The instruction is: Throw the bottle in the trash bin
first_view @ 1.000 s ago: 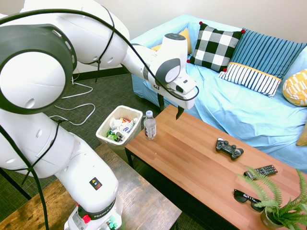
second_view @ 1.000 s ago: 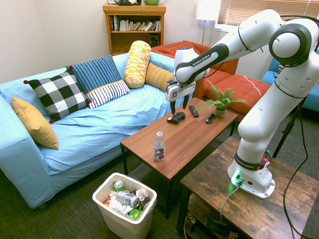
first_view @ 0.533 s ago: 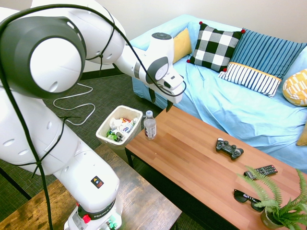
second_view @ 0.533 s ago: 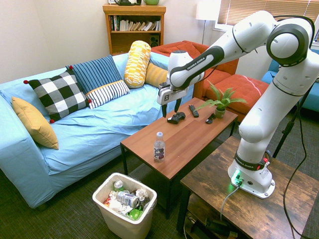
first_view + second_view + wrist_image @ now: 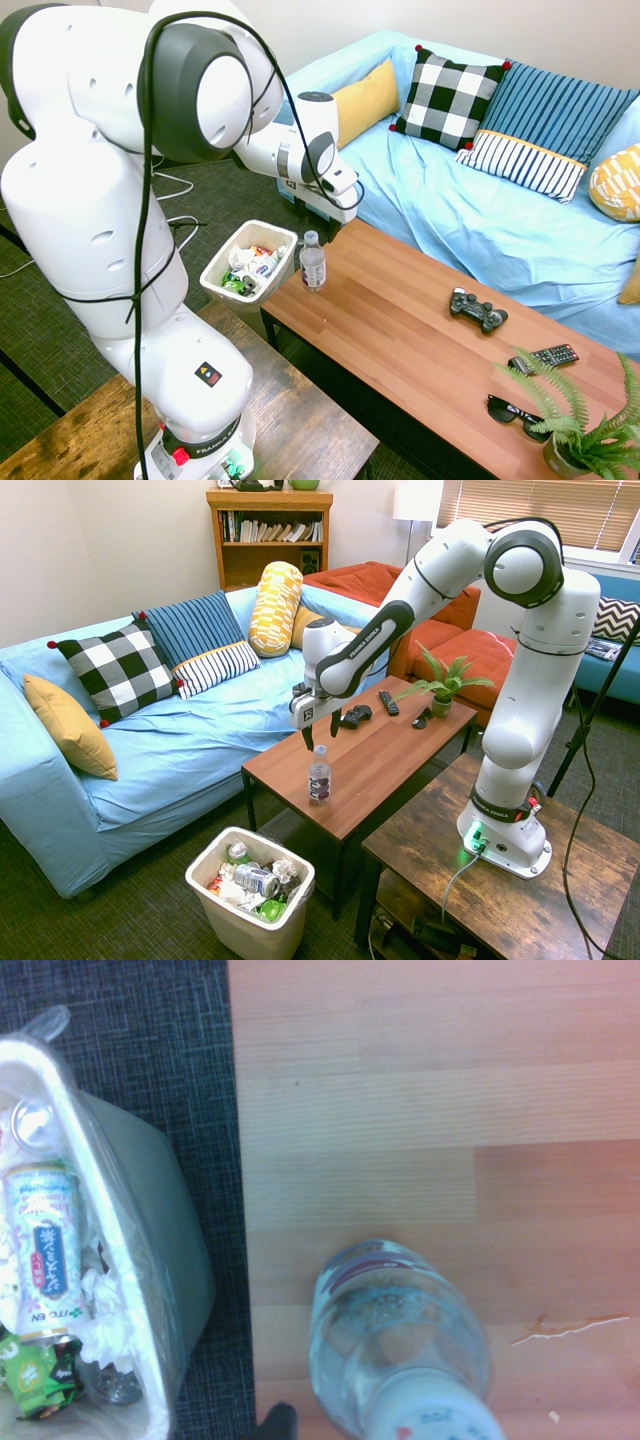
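gripper [image 5: 320, 738]: spread, empty, above the bottle [image 5: 319, 777] | bottle: upright at coffee table [image 5: 390, 750] end nearest trash bin [image 5: 205, 892] | progress: nothing grasped; grasp, carry, drop remain

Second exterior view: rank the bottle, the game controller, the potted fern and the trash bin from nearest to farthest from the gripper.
1. The bottle, upright on the coffee table right below the open gripper.
2. The game controller, further along the table top.
3. The trash bin on the floor off the table's near end.
4. The potted fern at the table's far end.
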### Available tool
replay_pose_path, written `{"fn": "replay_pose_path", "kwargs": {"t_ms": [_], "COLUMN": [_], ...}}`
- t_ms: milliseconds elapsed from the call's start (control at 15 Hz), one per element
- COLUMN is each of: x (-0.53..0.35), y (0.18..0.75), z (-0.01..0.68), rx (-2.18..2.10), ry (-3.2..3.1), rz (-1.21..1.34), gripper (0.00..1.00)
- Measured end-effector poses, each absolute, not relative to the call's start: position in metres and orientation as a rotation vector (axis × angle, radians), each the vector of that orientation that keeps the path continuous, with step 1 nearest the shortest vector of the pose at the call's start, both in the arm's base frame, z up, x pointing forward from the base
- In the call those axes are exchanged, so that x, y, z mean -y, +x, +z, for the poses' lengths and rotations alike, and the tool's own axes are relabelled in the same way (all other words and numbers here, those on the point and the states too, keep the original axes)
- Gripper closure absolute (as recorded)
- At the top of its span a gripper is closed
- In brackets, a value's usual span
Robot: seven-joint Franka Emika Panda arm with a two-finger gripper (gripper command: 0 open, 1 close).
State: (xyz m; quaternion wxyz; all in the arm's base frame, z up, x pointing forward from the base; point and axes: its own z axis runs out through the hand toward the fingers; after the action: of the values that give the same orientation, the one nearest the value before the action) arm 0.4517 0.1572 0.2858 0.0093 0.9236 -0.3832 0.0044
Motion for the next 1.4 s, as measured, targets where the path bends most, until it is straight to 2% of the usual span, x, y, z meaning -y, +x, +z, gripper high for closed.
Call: {"fn": "replay_pose_path", "kwargs": {"t_ms": [333,400,1400], "x": [-0.167,-0.167,-0.168], "y": [0.452,0.454,0.459], "z": [0.261,0.257,0.247], "rx": [1.183,1.187,1.215], "ry": [2.844,2.838,2.795], "rz": [-0.016,-0.023,-0.076], "gripper": [0.0,1.0,1.0]}}
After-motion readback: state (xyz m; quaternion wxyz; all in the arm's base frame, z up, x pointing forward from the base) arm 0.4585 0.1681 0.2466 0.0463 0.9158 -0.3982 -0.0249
